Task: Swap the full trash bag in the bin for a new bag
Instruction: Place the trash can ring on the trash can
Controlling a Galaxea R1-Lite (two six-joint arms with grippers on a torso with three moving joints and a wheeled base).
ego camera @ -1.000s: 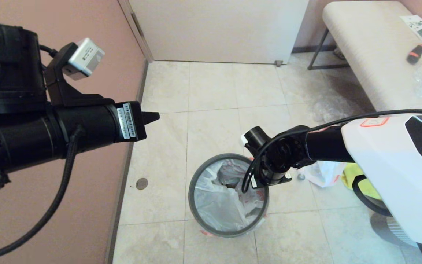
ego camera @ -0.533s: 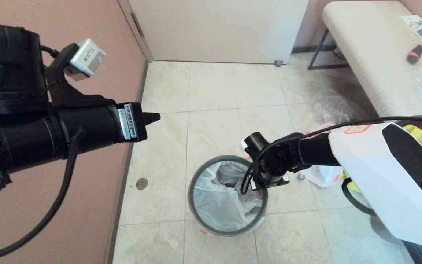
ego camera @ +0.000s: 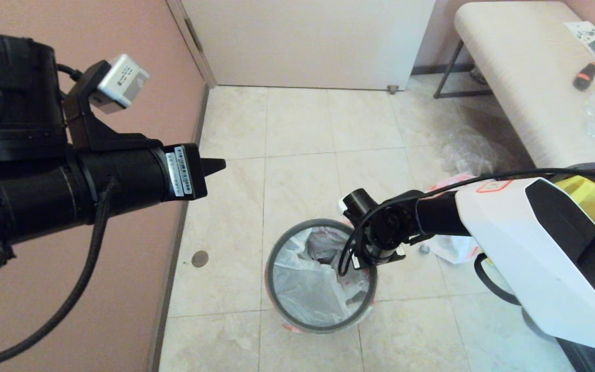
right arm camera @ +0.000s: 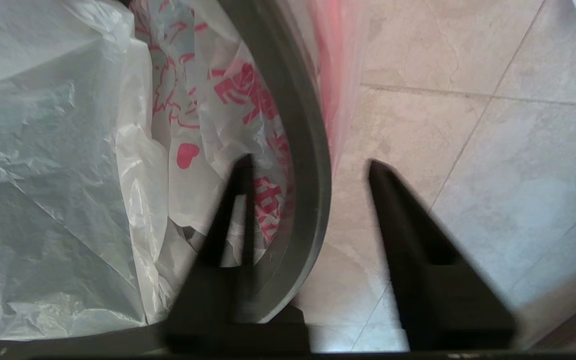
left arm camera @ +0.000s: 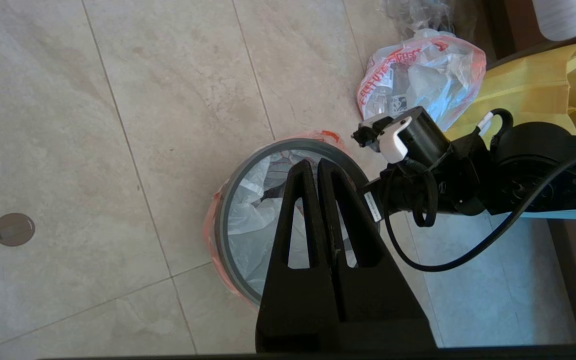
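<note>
Right gripper (right arm camera: 308, 172): jaws parted, grasping nothing; one finger over the bin's inside, the other over the floor outside, the rim running between them.
Bin (ego camera: 277, 305): round, black, under a grey hoop rim (right arm camera: 303, 150); it stands directly below the right jaws.
Bin contents: new bag (right arm camera: 58, 165), translucent white, crumpled down inside the bin and lining it; pink edge (right arm camera: 338, 75) folded out over the rim on the outer finger's side.
Print on new bag: red line drawing, a red heart and red characters just ahead of the inner finger; characters not legible.
Full trash bag (left arm camera: 420, 75): lumpy, on the floor beyond the right wrist, well apart from both sets of jaws; clear bottles show through; red print, unreadable.
Yellow tote (left arm camera: 528, 85): touching the full bag on the side away from the bin.
Left gripper (left arm camera: 316, 167): jaws clenched on nothing, raised high over the floor; from its wrist camera the tips overlap the bin.
Left arm label (ego camera: 181, 170): white barcode stickers, text too small to read.
</note>
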